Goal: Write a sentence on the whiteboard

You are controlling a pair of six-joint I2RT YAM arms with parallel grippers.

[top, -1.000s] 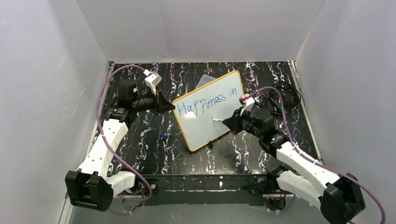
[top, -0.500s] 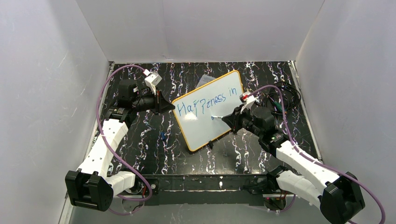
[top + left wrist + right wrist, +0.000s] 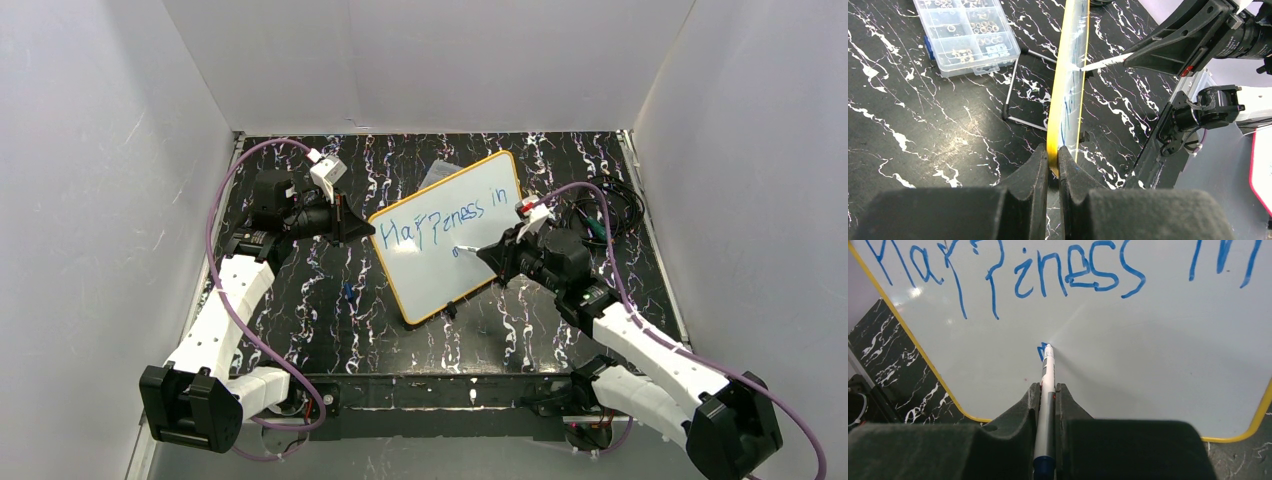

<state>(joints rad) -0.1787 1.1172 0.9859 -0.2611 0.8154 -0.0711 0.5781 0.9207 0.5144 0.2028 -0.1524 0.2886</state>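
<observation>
The sentence (image 3: 445, 222) reads "Happiness in" across the upper whiteboard (image 3: 440, 275), which is propped at the middle of the table (image 3: 330, 300). Below that line, the right gripper (image 3: 1048, 390), clamped on a marker (image 3: 1048, 370), presses its tip to the whiteboard. The left gripper (image 3: 1053, 165) pinches the whiteboard's yellow edge.

Small blue mark (image 3: 1039, 352) half behind the marker (image 3: 1048, 376), possibly a letter.

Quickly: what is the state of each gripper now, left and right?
Left gripper: closed, holding the whiteboard by its frame edge.
Right gripper: closed, holding the marker.
</observation>
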